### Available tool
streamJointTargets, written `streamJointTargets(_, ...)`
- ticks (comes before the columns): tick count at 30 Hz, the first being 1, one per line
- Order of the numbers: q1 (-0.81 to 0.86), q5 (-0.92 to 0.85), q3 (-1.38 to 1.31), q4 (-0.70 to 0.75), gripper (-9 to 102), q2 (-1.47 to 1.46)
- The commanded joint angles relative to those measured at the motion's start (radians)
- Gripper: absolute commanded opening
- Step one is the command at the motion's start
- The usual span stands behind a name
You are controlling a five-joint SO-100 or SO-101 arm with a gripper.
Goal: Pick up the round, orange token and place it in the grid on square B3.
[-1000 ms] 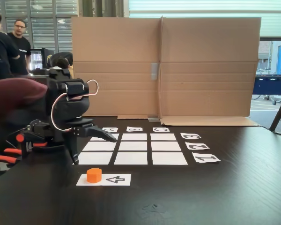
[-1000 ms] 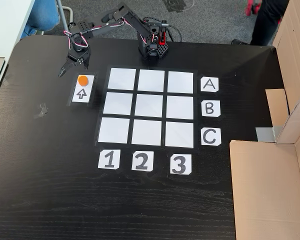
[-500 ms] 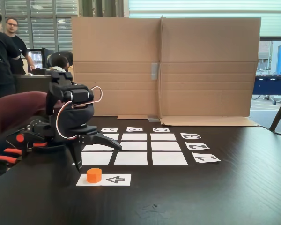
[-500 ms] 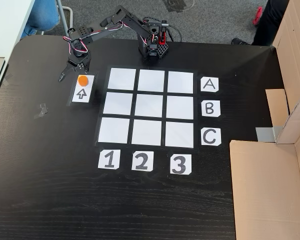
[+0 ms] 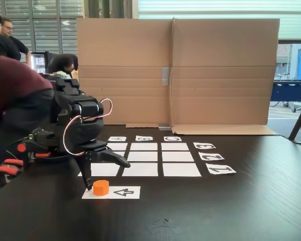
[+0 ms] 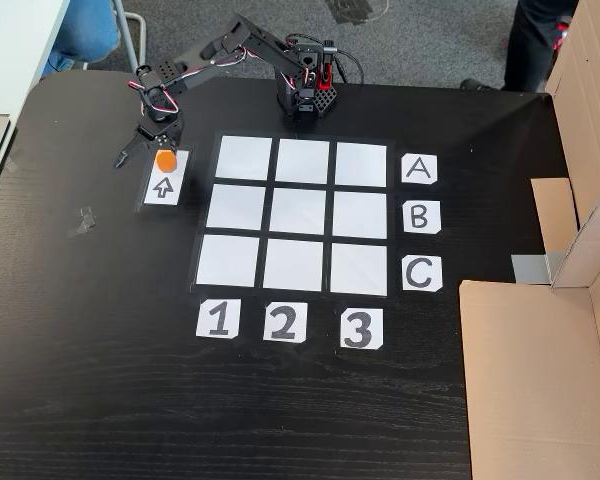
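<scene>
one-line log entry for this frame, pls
phase: reach | gripper: open, over token | token: on arrow sheet, not gripped | grid: all cells bare | B3: unfilled

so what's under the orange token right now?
The token sits on one end of the white arrow sheet, itself flat on the black table. The sheet's patch beneath the token is covered. The open gripper hangs close above it.

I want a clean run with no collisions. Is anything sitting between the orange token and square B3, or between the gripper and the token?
Nothing visible. The open gripper hangs right at the token, and the cells between it and square B3 are bare paper.
</scene>
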Motion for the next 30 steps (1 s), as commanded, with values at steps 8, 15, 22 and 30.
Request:
streamJointTargets(8,-0.041,0.031,-0.012,-0.006,84,0.015)
streamJointTargets(15,-0.054,0.054,0.003,-0.055,10,0.025)
streamJointTargets(22,-0.055,0.1,0.008,-0.069,-1,0.031)
streamJointTargets(30,-0.071,0.058,0.023,-0.11,-1,0.149)
